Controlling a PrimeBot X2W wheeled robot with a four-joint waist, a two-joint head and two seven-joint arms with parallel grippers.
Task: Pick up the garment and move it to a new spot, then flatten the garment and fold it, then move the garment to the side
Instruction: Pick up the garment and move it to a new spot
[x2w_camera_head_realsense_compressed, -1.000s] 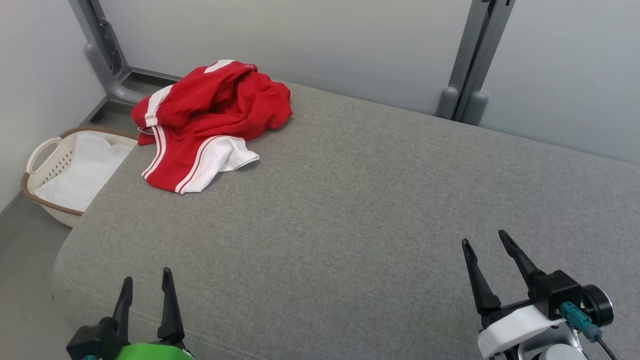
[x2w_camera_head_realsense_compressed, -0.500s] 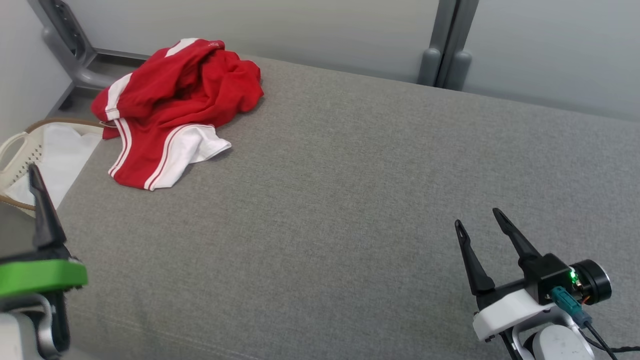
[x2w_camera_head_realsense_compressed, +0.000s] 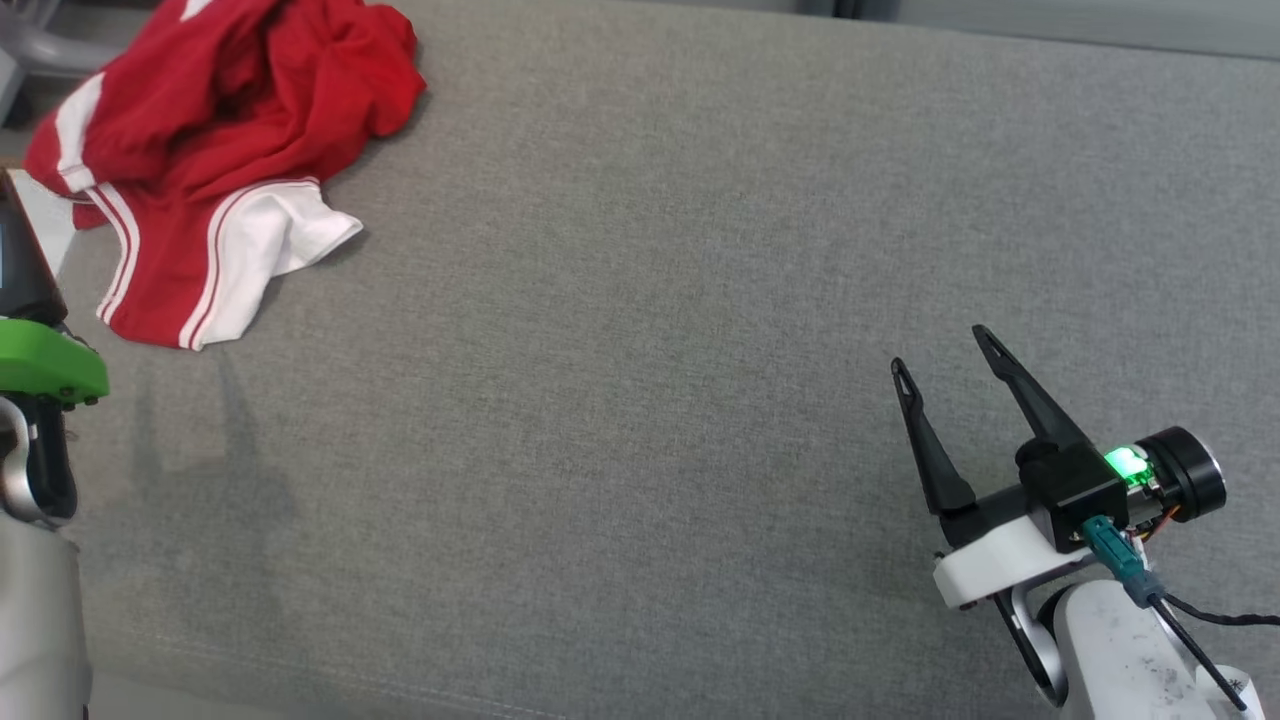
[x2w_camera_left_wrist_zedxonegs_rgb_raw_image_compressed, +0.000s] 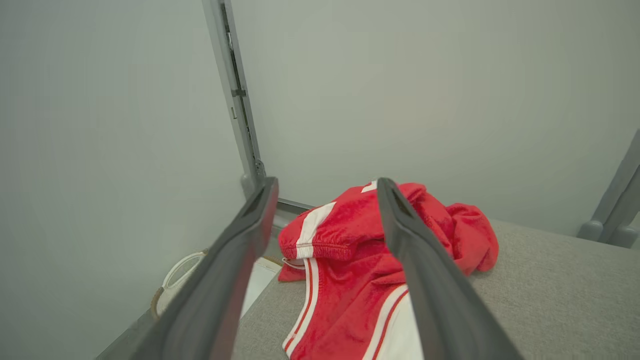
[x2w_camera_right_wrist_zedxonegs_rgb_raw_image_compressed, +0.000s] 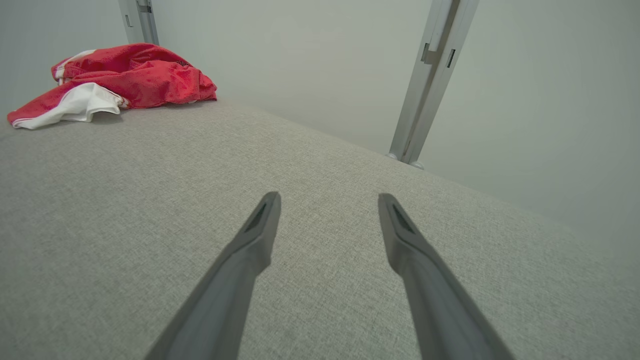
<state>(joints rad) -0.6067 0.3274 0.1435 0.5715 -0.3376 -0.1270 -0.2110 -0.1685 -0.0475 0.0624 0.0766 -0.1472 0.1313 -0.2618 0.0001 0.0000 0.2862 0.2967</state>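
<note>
Left hand (x2w_camera_left_wrist_zedxonegs_rgb_raw_image_compressed: 327, 181) released, fingers spread wide, empty, hovering by the left edge of the grey padded bench (x2w_camera_head_realsense_compressed: 650, 350) and pointing at the garment (x2w_camera_head_realsense_compressed: 230, 110), apart from it. Right hand (x2w_camera_head_realsense_compressed: 940, 348) likewise released and empty, above the near right part. Garment red with white stripes, crumpled at the far left corner. Pale basket (x2w_camera_left_wrist_zedxonegs_rgb_raw_image_compressed: 161, 290) on the floor beside that corner.

Grey fabric couch (x2w_camera_head_realsense_compressed: 640, 300); pale wall (x2w_camera_right_wrist_zedxonegs_rgb_raw_image_compressed: 300, 60) behind; grey metal post (x2w_camera_right_wrist_zedxonegs_rgb_raw_image_compressed: 425, 85).

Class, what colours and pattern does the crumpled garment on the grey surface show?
Garment: red with white panels and thin white stripes, clearest in the head view.
</note>
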